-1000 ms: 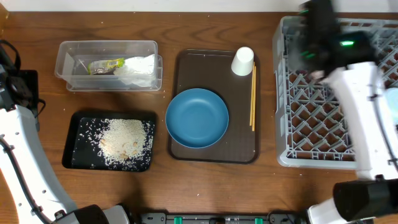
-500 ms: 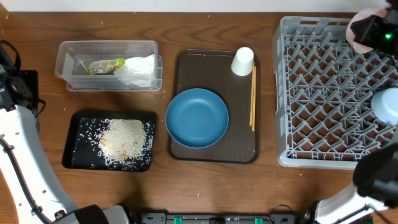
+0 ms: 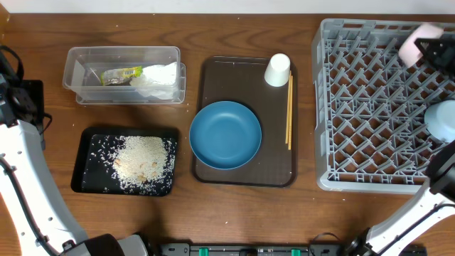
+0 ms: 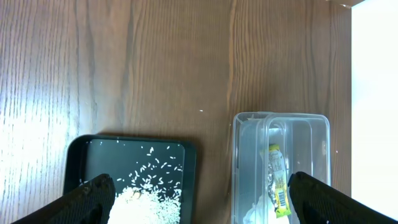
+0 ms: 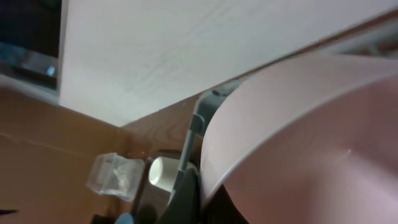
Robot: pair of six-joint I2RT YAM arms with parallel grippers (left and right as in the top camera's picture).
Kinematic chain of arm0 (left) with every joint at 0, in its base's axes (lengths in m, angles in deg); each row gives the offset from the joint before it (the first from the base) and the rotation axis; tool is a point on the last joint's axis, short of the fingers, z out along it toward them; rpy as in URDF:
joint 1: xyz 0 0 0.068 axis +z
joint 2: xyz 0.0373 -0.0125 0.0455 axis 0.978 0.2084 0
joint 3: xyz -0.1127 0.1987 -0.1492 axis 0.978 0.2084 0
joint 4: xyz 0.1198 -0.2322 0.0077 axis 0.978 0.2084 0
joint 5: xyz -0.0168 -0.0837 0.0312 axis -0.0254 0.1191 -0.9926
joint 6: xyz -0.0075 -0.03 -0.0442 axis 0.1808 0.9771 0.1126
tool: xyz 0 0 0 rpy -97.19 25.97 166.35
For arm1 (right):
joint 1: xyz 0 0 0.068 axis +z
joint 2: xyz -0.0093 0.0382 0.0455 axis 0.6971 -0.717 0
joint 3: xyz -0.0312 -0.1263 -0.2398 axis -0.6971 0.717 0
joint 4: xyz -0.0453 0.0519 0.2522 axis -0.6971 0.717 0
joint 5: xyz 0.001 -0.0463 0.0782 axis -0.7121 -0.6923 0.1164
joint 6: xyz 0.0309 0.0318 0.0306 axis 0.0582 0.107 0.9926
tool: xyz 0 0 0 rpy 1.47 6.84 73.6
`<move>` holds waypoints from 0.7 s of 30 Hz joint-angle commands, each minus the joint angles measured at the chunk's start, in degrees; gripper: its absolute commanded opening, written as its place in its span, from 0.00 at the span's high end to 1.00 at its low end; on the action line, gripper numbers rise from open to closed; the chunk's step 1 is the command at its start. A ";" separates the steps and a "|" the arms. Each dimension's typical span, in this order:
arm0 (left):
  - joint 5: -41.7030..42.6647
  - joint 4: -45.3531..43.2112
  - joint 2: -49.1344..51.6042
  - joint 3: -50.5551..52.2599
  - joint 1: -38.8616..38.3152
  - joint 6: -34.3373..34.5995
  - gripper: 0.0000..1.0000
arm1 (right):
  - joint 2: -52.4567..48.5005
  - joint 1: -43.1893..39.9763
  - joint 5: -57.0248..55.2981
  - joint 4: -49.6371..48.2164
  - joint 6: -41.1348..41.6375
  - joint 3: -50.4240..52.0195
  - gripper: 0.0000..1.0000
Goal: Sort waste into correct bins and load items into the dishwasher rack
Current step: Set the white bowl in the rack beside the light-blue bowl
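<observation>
At table [image 3: 234,213], loading step seemingly in hand: over far corner of dishwasher rack [image 3: 355,107], right gripper [image 3: 430,48] carries pink dish [image 3: 411,44], jaws apparently clamped on it. Next move: lower dish between tines, release. On tray [image 3: 277,171] wait blue bowl [image 3: 225,134], white cup [image 3: 277,70], chopsticks [image 3: 288,110]. Left gripper [image 4: 205,202] hovers aside, jaws wide apart, empty

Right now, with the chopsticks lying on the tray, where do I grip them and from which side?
Grip the chopsticks around mid-length, from straight above, with the fingers closing across their long axis. They lie flat along the tray's right rim, so a side approach probably won't fit, and the white cup crowds their far end. The right gripper holds a pink dish.
</observation>
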 commanded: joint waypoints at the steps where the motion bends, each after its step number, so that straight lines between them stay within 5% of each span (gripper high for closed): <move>1: -0.70 0.15 0.24 0.02 0.20 -0.59 0.08 | -1.77 -2.60 4.98 -0.20 2.45 0.13 0.99; 15: -0.70 0.15 0.24 0.02 0.20 -0.59 0.08 | -2.21 -9.53 1.55 5.60 3.17 0.13 0.90; 21: -0.70 0.15 0.24 0.02 0.20 -0.59 0.08 | 0.98 -10.27 -9.42 13.38 1.73 0.13 0.81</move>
